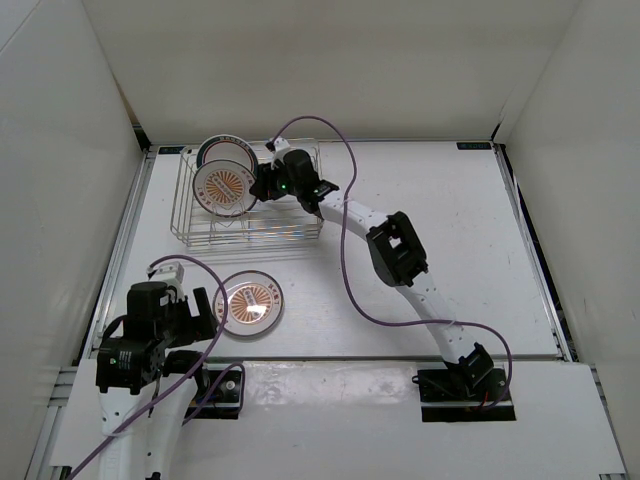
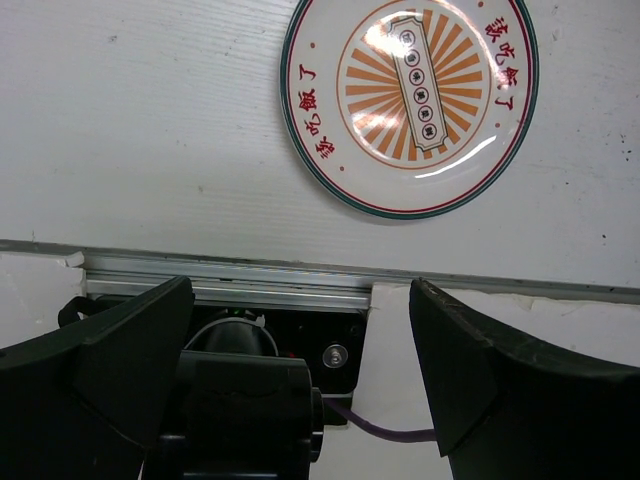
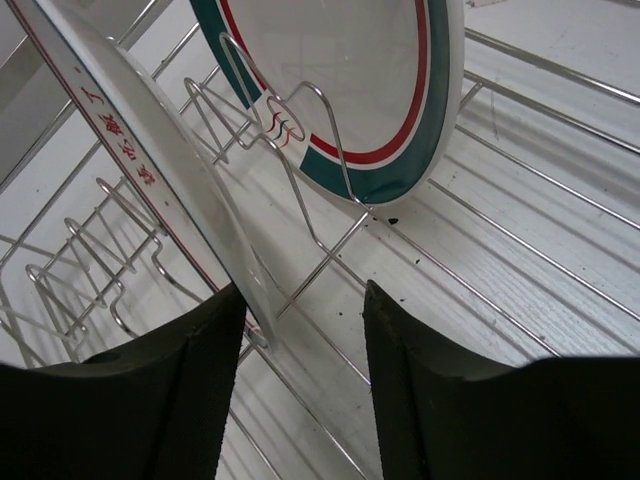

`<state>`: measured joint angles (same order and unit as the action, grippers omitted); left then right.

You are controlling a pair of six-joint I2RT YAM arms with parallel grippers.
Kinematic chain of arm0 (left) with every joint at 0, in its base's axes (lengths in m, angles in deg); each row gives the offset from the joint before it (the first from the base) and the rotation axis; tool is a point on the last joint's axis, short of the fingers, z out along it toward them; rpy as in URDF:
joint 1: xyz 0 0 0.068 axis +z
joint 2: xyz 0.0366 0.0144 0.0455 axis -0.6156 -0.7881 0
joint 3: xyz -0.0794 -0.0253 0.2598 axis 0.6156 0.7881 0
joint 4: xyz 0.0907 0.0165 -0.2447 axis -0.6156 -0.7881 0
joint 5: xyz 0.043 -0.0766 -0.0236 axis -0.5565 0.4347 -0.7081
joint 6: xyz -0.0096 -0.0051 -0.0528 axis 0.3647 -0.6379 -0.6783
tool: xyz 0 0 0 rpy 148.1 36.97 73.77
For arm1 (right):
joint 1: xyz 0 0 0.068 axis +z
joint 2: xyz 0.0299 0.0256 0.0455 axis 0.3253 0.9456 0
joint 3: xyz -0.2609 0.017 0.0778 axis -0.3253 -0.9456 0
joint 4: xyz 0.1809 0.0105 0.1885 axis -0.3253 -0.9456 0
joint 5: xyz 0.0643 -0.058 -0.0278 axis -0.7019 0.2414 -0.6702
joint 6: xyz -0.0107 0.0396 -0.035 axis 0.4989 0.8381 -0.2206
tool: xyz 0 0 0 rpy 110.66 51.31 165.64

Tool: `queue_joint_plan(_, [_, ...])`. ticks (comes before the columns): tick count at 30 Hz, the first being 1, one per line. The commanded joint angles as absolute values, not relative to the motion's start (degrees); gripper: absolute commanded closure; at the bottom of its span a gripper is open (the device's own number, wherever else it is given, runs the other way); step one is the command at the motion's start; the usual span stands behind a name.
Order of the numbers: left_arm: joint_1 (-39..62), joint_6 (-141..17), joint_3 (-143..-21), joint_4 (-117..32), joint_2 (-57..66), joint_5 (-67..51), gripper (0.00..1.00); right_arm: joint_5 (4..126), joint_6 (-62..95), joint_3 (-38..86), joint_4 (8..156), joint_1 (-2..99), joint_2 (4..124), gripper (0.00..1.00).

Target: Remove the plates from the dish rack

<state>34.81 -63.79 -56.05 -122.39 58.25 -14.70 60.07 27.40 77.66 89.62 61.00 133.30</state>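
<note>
Plates sit in two places in the top view: one sunburst plate [image 1: 248,304] lies flat on the counter [image 1: 450,220], while a second sunburst plate [image 1: 224,187] and the teal-rimmed plate [image 1: 222,150] stand in the dish rack [image 1: 290,228], where the right claw [image 1: 262,186] reaches. The left wrist view shows the left claw [image 2: 300,330] wide and empty, near the lying plate. In the right wrist view the right claw [image 3: 300,340] is parted, with the second sunburst plate's rim just inside one finger. I think it should centre the rim, squeeze firmly, then lift straight up off the tines [image 3: 335,140].

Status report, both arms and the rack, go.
Left gripper open, empty; one sunburst plate flat on table. Right gripper open at rim of racked sunburst plate. Teal plate upright behind it in dish rack; tines close.
</note>
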Motion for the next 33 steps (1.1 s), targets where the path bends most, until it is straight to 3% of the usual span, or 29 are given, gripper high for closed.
queue_joint_plan(1, [34.48, -64.64, -55.73, -129.93, 57.86, -16.06, 0.0, 62.6, 27.77, 82.31, 94.28, 61.7, 134.13, 0.48])
queue_joint_plan(14, [34.56, -66.13, -55.47, -130.81, 59.8, -18.69, 0.0, 69.81, 29.97, 82.32, 96.75, 63.98, 134.22, 0.69])
queue_joint_plan(23, [34.57, -67.28, -54.68, -130.63, 60.5, -20.63, 0.0, 74.38, 29.96, 80.03, 96.83, 63.89, 130.45, 0.93])
queue_joint_plan(33, [34.48, -69.13, -52.84, -129.84, 65.58, -22.92, 0.0, 77.11, 29.35, 79.86, 97.01, 63.37, 124.21, 1.0])
